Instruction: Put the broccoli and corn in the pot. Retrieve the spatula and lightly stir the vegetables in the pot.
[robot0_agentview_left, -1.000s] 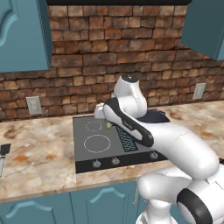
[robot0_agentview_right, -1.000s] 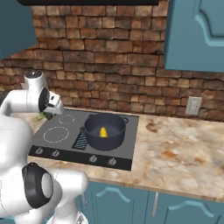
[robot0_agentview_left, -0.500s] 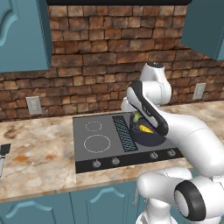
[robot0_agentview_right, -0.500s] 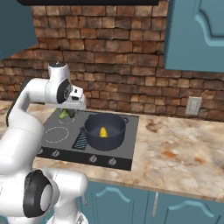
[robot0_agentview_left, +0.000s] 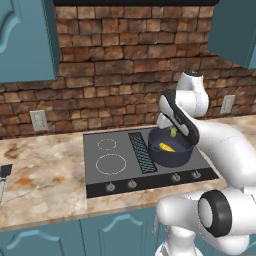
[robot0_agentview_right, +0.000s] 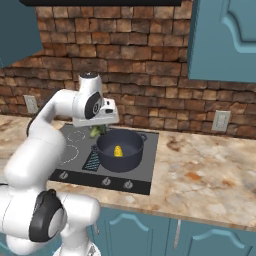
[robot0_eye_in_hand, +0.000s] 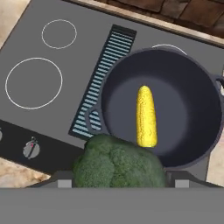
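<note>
Holding the broccoli (robot0_eye_in_hand: 119, 162) between its fingers, the gripper (robot0_agentview_right: 98, 131) hangs above the left rim of the pot (robot0_agentview_right: 120, 149), with the jaws set fairly wide around the floret. In the hand view the green crown sits at the bottom, over the pot's near rim and just beside one of its handles. In the right base view the broccoli (robot0_agentview_right: 96, 131) shows as a small green lump under the hand, just left of the pot and raised off the cooktop (robot0_agentview_left: 115, 165). In the left base view a bit of green (robot0_agentview_left: 173, 132) peeks out beneath the arm, over the pot's (robot0_agentview_left: 169, 148) far side. The corn (robot0_eye_in_hand: 146, 116) lies flat on the pot's floor, near its middle. The pot stands on the right side of the cooktop, next to the ribbed centre strip (robot0_eye_in_hand: 103, 78). The spatula's (robot0_agentview_left: 3, 175) black head is at the far left edge of the desk (robot0_agentview_left: 45, 175), well apart from the cooktop.
</note>
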